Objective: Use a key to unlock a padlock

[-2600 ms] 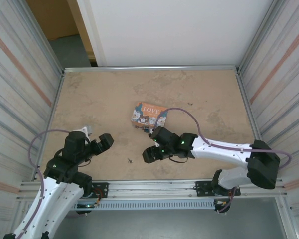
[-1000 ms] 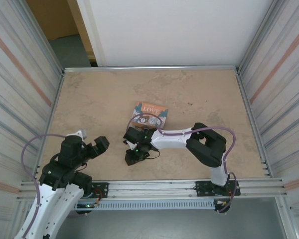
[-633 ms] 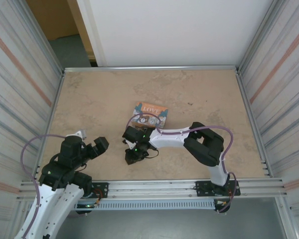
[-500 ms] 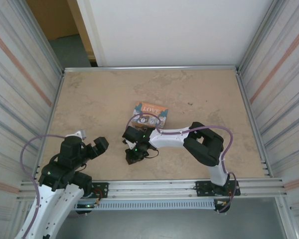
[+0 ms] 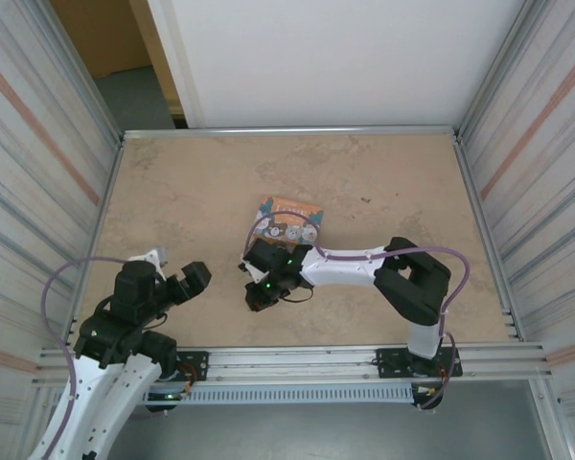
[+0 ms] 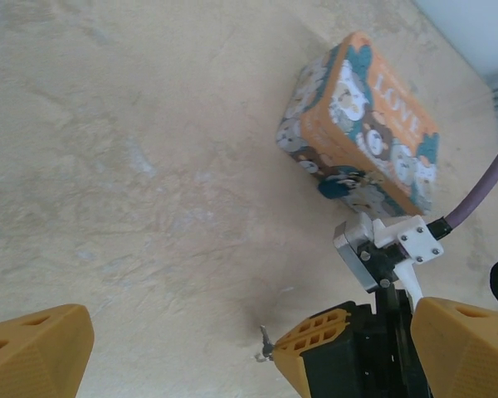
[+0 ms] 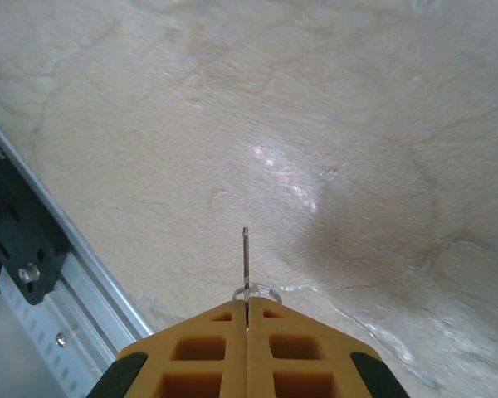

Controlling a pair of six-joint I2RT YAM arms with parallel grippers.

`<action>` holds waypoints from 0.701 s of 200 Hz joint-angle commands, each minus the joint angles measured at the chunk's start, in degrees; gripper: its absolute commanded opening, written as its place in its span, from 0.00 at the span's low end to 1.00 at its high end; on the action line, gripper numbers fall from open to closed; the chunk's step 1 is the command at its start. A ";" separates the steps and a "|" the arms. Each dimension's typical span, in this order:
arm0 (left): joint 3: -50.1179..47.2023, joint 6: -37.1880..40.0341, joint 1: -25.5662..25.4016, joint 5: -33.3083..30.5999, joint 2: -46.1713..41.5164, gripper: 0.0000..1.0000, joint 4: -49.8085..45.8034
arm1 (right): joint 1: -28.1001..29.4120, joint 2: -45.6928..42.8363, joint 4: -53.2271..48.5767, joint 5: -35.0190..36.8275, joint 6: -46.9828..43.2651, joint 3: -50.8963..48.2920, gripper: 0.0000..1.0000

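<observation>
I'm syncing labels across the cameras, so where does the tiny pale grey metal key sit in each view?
Right wrist: tiny pale grey metal key, bottom centre, pinched in the shut right end effector.
Left wrist: key at bottom centre, poking left from that end effector's yellow fingertip.
Top external: too small to make out; look at the end effector's tip, lower centre.
Shared landmark: the right end effector.

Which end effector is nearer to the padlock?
Right. The right end effector holds the key close to the padlock; the left end effector sits farther left.
</observation>
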 commanded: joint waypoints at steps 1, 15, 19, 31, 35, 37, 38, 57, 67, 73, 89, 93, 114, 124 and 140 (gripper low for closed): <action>0.73 2.37 0.36 6.56 -0.17 0.97 8.04 | -1.35 -5.67 1.41 2.48 -5.24 -1.35 0.00; 0.28 2.74 0.36 10.75 0.15 0.95 13.48 | -2.88 -8.37 1.97 2.36 -7.37 -2.34 0.00; 0.22 2.88 0.35 11.92 0.33 0.94 15.13 | -3.40 -9.14 2.12 2.40 -8.05 -2.66 0.00; 0.26 2.90 0.34 15.05 1.21 0.91 19.92 | -4.92 -12.09 2.89 2.05 -10.21 -3.65 0.00; 0.32 2.90 0.32 16.24 1.58 0.90 21.67 | -5.48 -13.13 3.23 1.73 -10.91 -4.03 0.00; 0.34 3.00 0.31 16.93 1.80 0.89 22.54 | -5.69 -13.39 3.28 1.60 -11.09 -4.13 0.00; 0.34 2.97 0.29 17.21 1.87 0.89 22.98 | -5.79 -13.60 3.40 1.60 -11.31 -4.18 0.00; 0.99 2.72 0.32 23.18 4.82 0.83 31.46 | -8.77 -18.54 5.73 -1.03 -13.69 -6.15 0.00; 1.45 2.39 0.36 26.38 6.69 0.81 35.89 | -10.76 -21.05 7.39 -2.92 -14.24 -7.28 0.00; 1.80 2.04 0.36 28.01 8.21 0.79 38.18 | -12.00 -22.54 8.60 -4.29 -14.34 -7.98 0.00; 2.98 1.49 0.27 32.04 11.85 0.77 43.52 | -15.30 -26.32 11.77 -8.10 -14.59 -9.69 0.00; 3.30 1.38 0.14 32.94 12.88 0.76 44.56 | -16.01 -27.22 12.48 -8.85 -14.73 -10.08 0.00; 5.27 1.40 -1.01 35.94 17.52 0.74 49.38 | -18.96 -31.47 14.61 -12.35 -15.52 -11.14 0.00; 6.29 1.94 -2.00 36.46 19.51 0.73 50.75 | -20.06 -33.10 14.94 -13.98 -15.91 -11.43 0.00; 8.06 3.20 -4.00 36.51 22.63 0.73 51.75 | -21.36 -35.62 15.12 -16.31 -16.42 -11.61 0.00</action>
